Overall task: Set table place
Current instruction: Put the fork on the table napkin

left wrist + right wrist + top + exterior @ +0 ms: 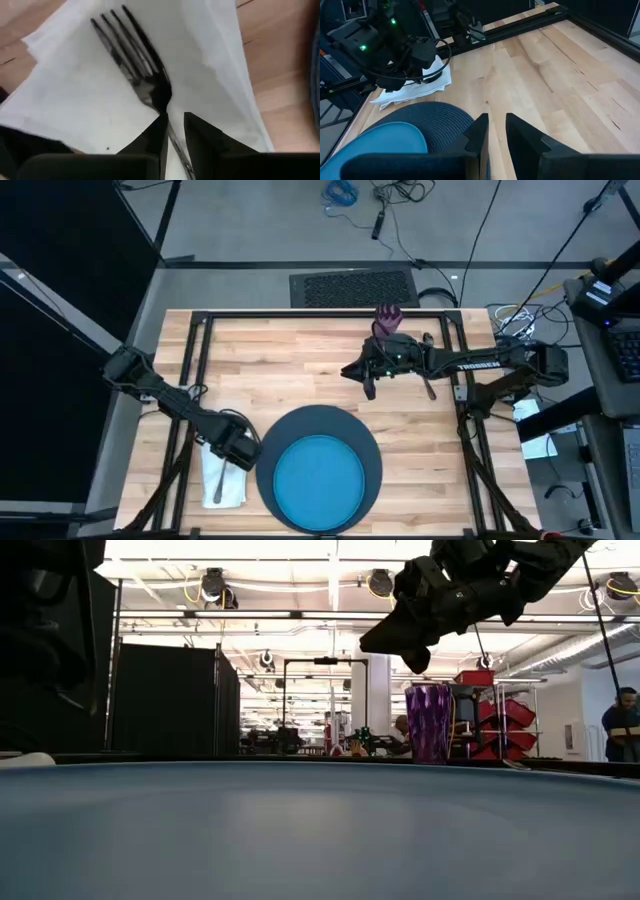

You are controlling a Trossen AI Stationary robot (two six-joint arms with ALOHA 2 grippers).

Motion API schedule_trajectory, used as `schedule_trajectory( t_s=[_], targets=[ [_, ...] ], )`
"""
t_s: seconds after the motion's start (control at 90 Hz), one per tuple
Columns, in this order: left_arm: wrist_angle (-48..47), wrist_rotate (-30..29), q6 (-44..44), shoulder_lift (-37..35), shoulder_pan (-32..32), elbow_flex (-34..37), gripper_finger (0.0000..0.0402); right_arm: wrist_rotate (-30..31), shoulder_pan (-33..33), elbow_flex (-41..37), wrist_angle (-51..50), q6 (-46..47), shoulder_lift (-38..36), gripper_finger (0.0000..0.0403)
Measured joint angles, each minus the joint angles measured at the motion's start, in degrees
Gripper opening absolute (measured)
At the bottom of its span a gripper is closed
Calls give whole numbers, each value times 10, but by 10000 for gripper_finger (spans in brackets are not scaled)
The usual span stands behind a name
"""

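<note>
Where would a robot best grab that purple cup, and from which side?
Probably around the cup's side wall, partway up, coming in level from the open table side. It stands upright with tall, near-straight walls, so two fingers could straddle it. The right gripper hangs nearest; the left gripper is occupied at the fork.

A bright blue plate (320, 477) sits centred on a dark grey round charger (355, 430), just beside the left gripper (238, 452). Under that gripper a white napkin (222, 483) lies flat with a silver fork (137, 60) on it. A purple cup (386, 320) stands upright just behind the right gripper (362, 374).
</note>
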State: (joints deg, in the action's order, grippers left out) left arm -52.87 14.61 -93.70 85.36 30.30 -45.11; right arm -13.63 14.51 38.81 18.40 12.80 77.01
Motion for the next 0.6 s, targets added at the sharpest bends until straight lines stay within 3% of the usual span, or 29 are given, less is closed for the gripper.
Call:
schedule_trajectory(
  t_s=[0.156,0.6],
  targets=[
    [-33,9,-4,0,0,-11,47,0,0,0,2,0,0,52],
    [-4,23,12,0,20,3,47,0,0,0,-1,0,0,52]
  ],
)
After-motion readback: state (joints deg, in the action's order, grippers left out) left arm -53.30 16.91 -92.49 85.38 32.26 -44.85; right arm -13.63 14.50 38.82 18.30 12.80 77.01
